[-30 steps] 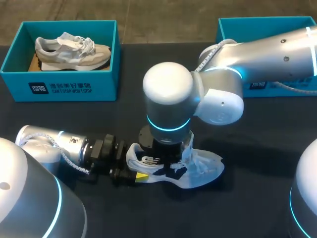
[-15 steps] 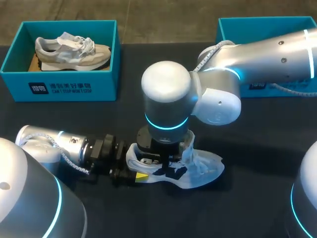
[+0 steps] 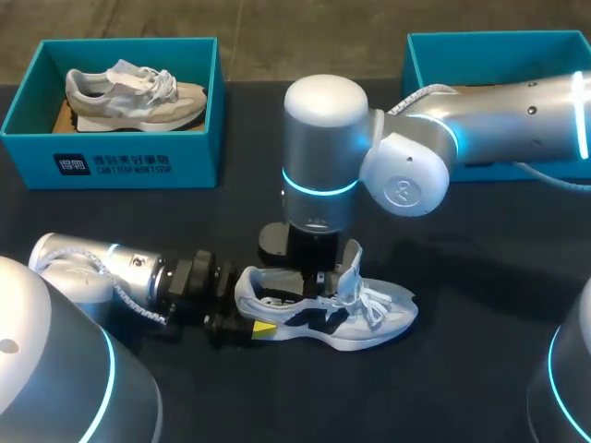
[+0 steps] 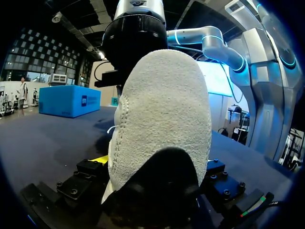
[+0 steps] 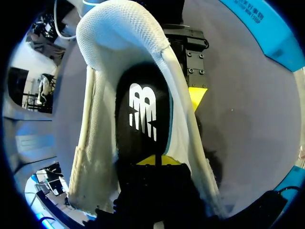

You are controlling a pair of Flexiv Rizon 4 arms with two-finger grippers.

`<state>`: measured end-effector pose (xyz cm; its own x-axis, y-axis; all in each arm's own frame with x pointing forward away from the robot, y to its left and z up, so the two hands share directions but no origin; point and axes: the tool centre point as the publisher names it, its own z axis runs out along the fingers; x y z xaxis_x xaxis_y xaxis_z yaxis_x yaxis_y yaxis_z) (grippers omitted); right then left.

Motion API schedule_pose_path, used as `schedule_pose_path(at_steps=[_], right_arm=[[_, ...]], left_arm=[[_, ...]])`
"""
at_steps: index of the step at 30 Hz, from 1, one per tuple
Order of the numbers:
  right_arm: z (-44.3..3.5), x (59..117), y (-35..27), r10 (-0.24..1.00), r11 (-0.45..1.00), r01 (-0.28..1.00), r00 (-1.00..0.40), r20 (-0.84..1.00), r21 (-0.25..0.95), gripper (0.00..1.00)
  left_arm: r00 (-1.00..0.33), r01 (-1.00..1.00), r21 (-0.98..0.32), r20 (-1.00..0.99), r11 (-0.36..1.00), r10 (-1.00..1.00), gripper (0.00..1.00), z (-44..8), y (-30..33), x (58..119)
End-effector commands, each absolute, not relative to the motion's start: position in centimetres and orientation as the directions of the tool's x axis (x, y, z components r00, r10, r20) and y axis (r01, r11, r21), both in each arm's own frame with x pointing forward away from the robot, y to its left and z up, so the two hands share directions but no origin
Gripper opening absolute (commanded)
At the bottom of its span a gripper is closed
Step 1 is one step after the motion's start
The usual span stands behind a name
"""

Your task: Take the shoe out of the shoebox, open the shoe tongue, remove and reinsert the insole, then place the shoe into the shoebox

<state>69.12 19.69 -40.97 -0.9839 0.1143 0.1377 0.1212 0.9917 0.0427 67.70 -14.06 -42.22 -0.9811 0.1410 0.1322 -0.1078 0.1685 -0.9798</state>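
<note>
Table (image 3: 489, 369): dark, bearing all items. Shoebox (image 3: 417, 57) at the far right stands well apart from the work. Shoe (image 3: 369, 318) lies mid-table, its heel clamped between the fingers of the left gripper (image 3: 253, 305), evidently to steady it. Right gripper (image 5: 155, 161) hangs upright over the opening, fingers narrow, apparently pinching the insole (image 5: 143, 114) for withdrawal.
</note>
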Motion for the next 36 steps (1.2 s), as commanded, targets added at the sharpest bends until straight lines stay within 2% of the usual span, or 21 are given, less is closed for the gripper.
schedule_pose_path(at_steps=[1,21,28,36], right_arm=[[-42.1,69.2,19.1,0.114,0.991,0.121,-0.986,0.124,0.054,0.00],[-40.6,67.8,17.7,0.126,0.987,0.133,-0.989,0.074,0.088,0.00],[-39.8,67.5,16.9,0.108,0.972,0.105,-0.994,-0.003,0.211,0.00],[-38.0,67.3,16.1,0.119,0.953,0.089,-0.989,-0.088,0.290,0.00]], left_arm=[[-0.981,-0.108,-0.980,0.133,0.169,0.140,0.00,-42.2,-14.1,67.7],[-0.981,-0.108,-0.980,0.133,0.169,0.140,0.00,-42.2,-14.1,67.7],[-0.981,-0.108,-0.980,0.133,0.169,0.140,0.00,-42.2,-14.1,67.7],[-0.981,-0.108,-0.980,0.133,0.169,0.140,0.00,-42.2,-14.1,67.7]])
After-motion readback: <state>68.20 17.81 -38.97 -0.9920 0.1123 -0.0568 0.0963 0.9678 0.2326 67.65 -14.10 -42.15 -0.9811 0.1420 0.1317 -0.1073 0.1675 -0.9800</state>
